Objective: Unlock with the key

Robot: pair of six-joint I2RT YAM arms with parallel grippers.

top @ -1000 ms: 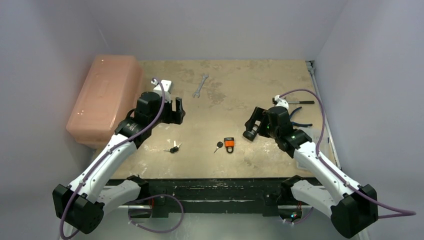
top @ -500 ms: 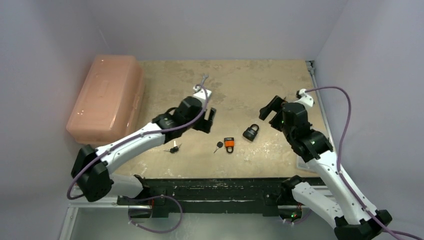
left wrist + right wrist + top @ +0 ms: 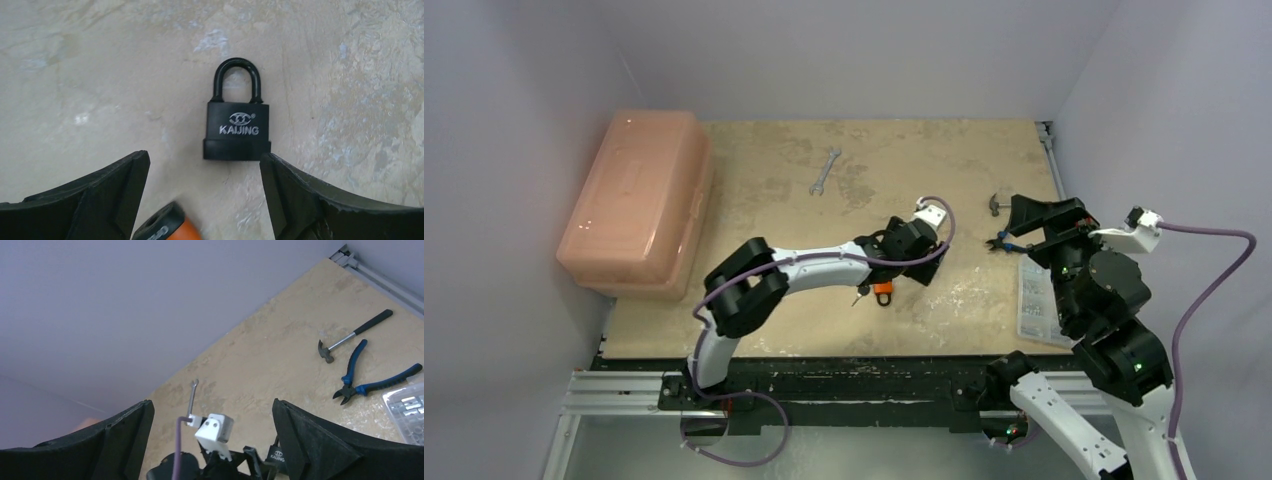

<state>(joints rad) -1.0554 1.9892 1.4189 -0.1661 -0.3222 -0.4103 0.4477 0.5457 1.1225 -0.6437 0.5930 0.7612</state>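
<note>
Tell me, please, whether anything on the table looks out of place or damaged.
Nothing stands out. The black padlock lies flat with its shackle closed, just ahead of the open left end effector; the wrench, hammer and pliers lie loose but intact. The tabletop is only stained.

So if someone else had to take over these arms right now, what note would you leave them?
Left gripper: open, empty, hovering low over the black padlock.
Right gripper: open, empty, raised above the right side of the table.
Things: the black padlock lies flat, shackle shut. The orange padlock lies close beside it, with a small key next to that.
Done: nothing unlocked, no key held.
Left: probably grasp the black padlock, fetch a key, insert it, turn.
</note>
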